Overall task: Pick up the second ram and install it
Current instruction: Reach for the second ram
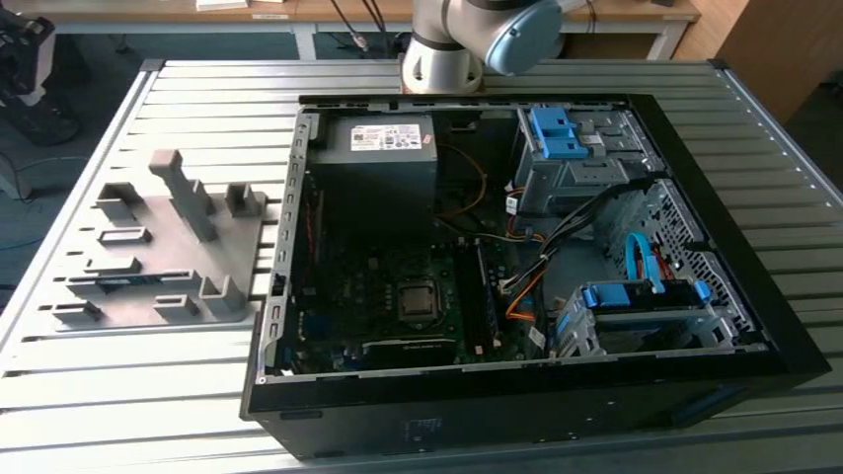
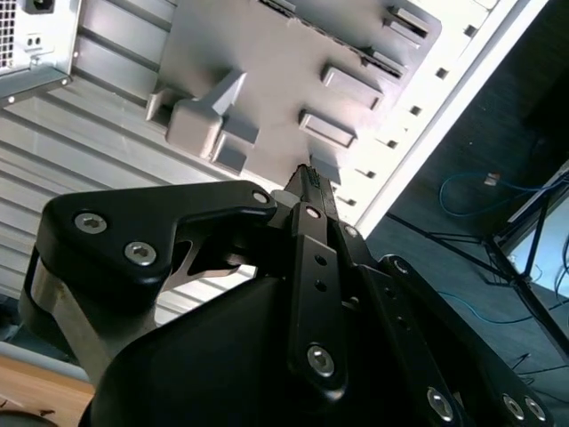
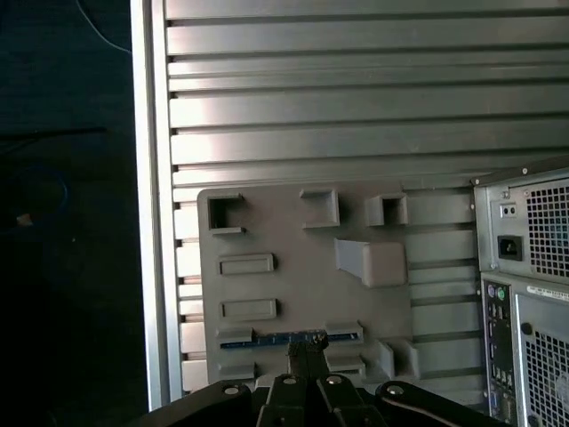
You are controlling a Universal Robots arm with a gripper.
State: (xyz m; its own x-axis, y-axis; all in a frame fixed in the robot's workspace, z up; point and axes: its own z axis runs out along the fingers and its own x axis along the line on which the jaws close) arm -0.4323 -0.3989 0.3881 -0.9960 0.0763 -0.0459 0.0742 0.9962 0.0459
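- Blue-green circuit board marks the second ram point(image 3: 271, 339), a long, narrow, flat memory stick. It rests in a slot between two small blocks of the grey plastic fixture plate point(image 3: 293, 285) with its upright blocks.
- The black metal gripper point(image 3: 305, 349) hangs high above that plate. In the first wrist view its tips appear lined up with the middle of the stick, but well apart from it. The jaws look pressed together with nothing between them.
- Progress, as I judge it, is early: the stick is not yet lifted, so both the pick and the seating in the board are left to do.
- In the exterior view the plate lies on the ribbed metal table point(image 1: 132, 395), at about nine o'clock from the open black computer case point(image 1: 527, 415).
- The case holds a dark green motherboard point(image 1: 369, 306) with a square processor socket point(image 1: 419, 301) near its centre.
- A grey power supply box point(image 1: 375, 158) sits at about eleven o'clock in the case. Metal drive cages with blue latches point(image 1: 579, 158) stand at one and five o'clock, with loose cables point(image 1: 567, 232) between them.
- Long memory slots point(image 1: 485, 296) run just beside the socket, toward three o'clock. I cannot tell whether a stick is already seated there.
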